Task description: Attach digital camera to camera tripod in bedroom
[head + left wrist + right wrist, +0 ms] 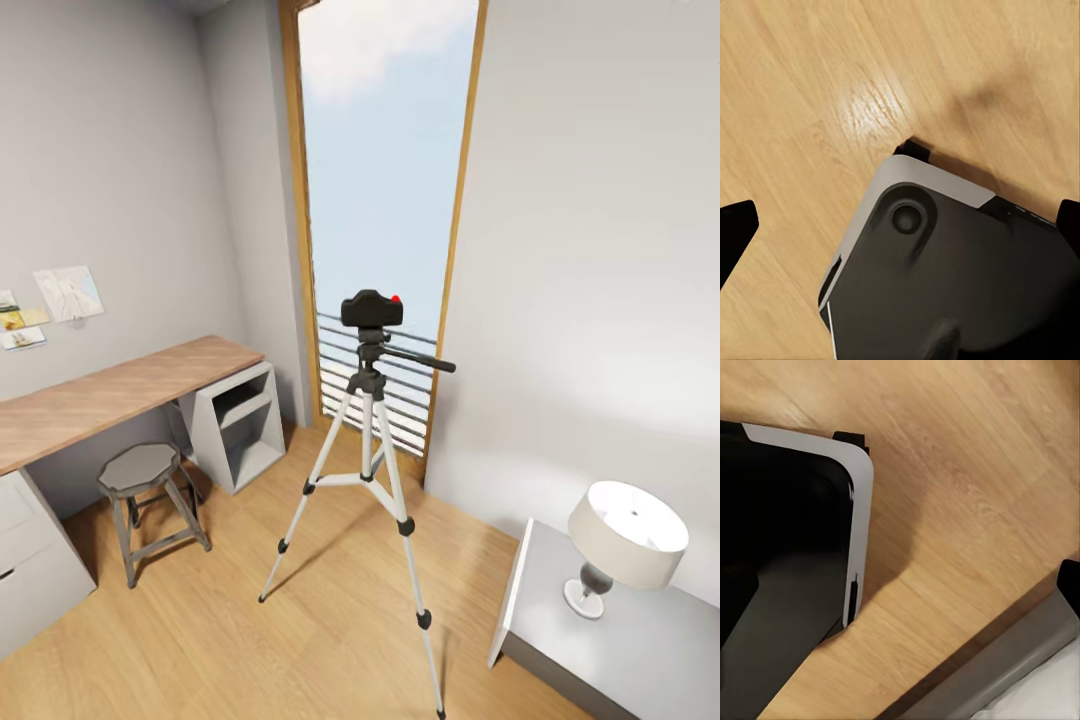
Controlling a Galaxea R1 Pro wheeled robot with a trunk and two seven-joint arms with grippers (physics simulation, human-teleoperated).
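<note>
The digital camera (372, 309), black and boxy with a red button (396, 299), sits on top of the camera tripod's black head in front of the tall window. The tripod (367, 430) stands on the wood floor with its silver legs spread and its pan handle (425, 361) pointing right. My left gripper (900, 225) hangs open over the floor and my own base, with black fingertips (735, 229) at both picture edges and nothing between them. My right gripper (900, 592) also looks open and empty; one fingertip (1069, 585) shows clearly.
A wood-topped desk (110, 395) and a short grey stool (140, 470) stand at the left. A grey side table (600, 640) with a white lamp (625, 540) is at the right. My dark base (960, 277) sits below the grippers, with the grey side table's edge (1020, 660) close by.
</note>
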